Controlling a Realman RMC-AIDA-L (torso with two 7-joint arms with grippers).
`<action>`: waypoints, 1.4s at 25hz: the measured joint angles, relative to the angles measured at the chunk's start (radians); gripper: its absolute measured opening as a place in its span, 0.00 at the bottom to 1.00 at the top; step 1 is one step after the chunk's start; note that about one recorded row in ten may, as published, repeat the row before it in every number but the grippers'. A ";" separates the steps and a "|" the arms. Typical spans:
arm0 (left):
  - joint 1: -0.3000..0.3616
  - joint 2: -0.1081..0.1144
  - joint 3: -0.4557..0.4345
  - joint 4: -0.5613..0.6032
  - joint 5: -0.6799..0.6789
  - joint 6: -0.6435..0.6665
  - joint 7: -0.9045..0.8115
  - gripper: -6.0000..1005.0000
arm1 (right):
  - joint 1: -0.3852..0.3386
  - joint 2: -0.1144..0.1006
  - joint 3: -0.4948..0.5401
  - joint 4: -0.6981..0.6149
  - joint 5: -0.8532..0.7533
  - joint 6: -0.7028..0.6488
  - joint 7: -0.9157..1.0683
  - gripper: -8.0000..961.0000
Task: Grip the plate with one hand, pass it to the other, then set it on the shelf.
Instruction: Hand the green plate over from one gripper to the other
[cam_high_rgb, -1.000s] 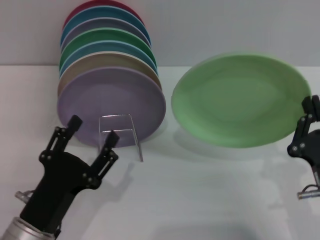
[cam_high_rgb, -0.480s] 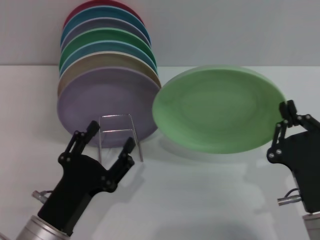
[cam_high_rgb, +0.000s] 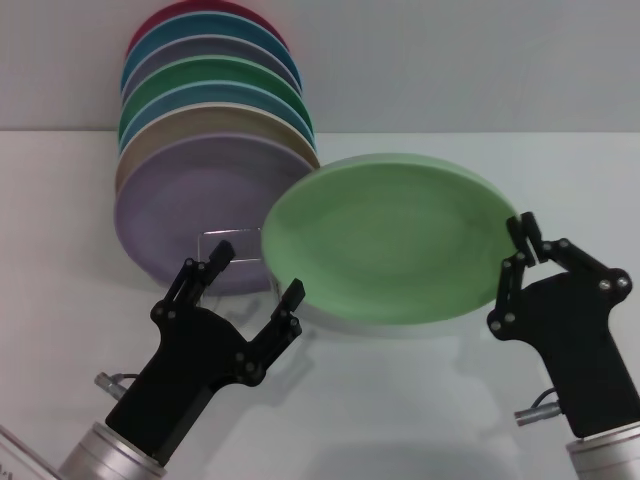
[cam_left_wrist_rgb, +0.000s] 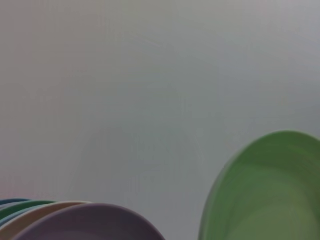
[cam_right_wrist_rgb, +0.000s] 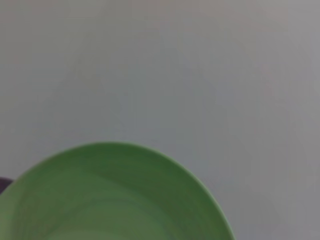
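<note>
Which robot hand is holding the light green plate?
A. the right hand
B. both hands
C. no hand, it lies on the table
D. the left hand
A: the right gripper pinches the plate at its rim, while the left gripper is open just short of it.

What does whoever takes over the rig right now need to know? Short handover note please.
Right tool: shut on the rim of the mint-green plate, holding it in the air, tilted, between the two arms.
Left tool: open, empty, just below the plate's near-left edge, not touching it as far as the head view shows.
Shelf: wire rack on the table, already carrying a row of upright plates with the lilac plate at the front; its front loop is partly hidden behind the green plate.
Done: plate picked up and brought to the handover spot.
Left: left tool takes the plate, right releases, plate goes onto the shelf.
</note>
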 joint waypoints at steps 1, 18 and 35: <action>-0.001 0.000 0.000 0.000 0.000 -0.002 -0.001 0.72 | 0.002 0.000 -0.005 0.001 0.000 0.004 0.000 0.02; -0.026 0.000 -0.052 0.007 -0.009 -0.072 -0.090 0.71 | 0.005 0.000 -0.029 0.003 0.001 0.019 -0.002 0.02; -0.022 0.000 -0.061 0.008 -0.009 -0.109 -0.091 0.43 | 0.007 0.000 -0.031 0.003 0.001 0.025 -0.004 0.02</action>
